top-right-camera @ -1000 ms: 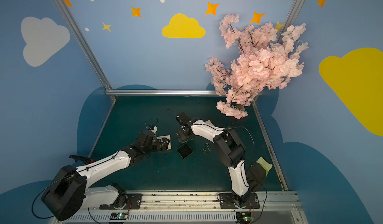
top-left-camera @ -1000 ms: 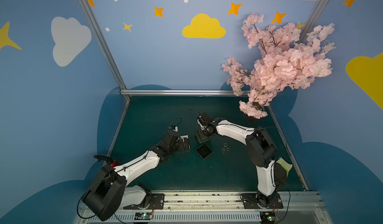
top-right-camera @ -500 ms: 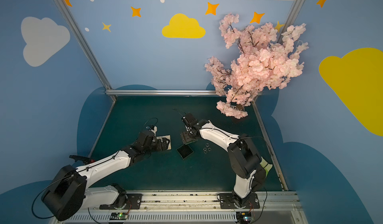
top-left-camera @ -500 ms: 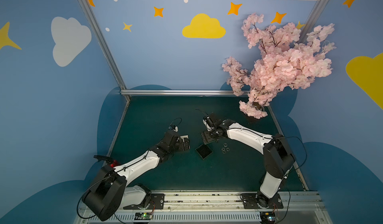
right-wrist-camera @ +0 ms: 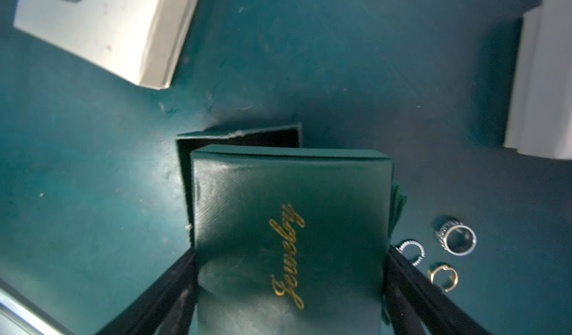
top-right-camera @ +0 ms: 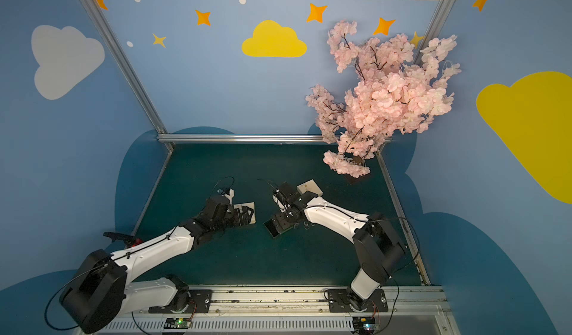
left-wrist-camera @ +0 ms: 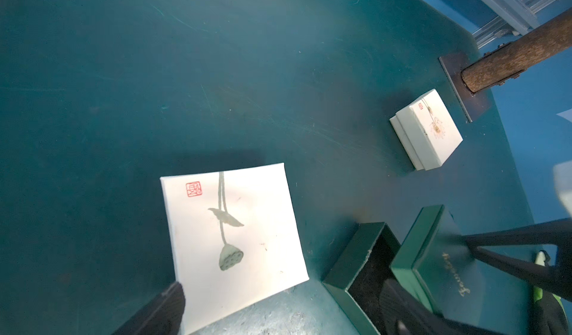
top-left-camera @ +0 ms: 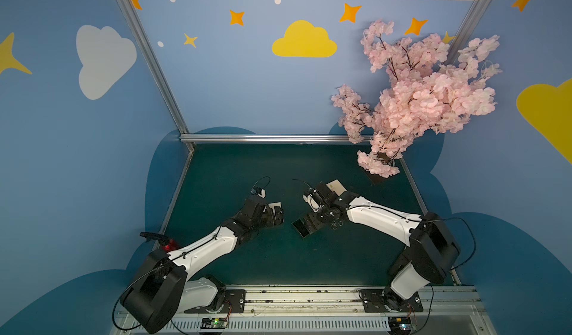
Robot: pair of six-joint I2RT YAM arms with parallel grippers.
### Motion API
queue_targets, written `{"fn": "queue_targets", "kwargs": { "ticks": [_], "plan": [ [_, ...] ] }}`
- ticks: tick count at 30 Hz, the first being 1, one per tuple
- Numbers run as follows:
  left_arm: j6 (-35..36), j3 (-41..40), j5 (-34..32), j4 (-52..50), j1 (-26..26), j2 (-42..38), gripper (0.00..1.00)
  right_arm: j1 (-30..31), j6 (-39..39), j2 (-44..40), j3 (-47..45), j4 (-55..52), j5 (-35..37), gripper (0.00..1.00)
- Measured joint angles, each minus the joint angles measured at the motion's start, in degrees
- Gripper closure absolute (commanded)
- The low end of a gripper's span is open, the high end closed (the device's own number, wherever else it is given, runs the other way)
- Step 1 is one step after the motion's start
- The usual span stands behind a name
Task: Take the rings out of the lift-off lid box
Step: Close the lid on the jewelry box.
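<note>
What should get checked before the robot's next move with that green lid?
1. Dark green "Jewelry" lid held between the right gripper fingers: ok.
2. Three small metal rings lying out on the green table: ok.
3. Open dark green box base empty: cannot tell, the lid hides most of the inside.
4. Right gripper finger clear of the nearest ring: cannot tell, they overlap in the right wrist view.
5. Left gripper open and holding nothing: ok.
</note>
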Motion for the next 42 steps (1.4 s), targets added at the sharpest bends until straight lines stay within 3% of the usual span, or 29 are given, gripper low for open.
{"fn": "queue_targets", "kwargs": {
  "ticks": [42],
  "plan": [
    [-0.07, 0.0, 0.63, 0.79, 0.11, 1.31, 0.0, 4.55, 1.25, 5.77, 4.22, -0.94, 4.42, 0.11]
  ]
}}
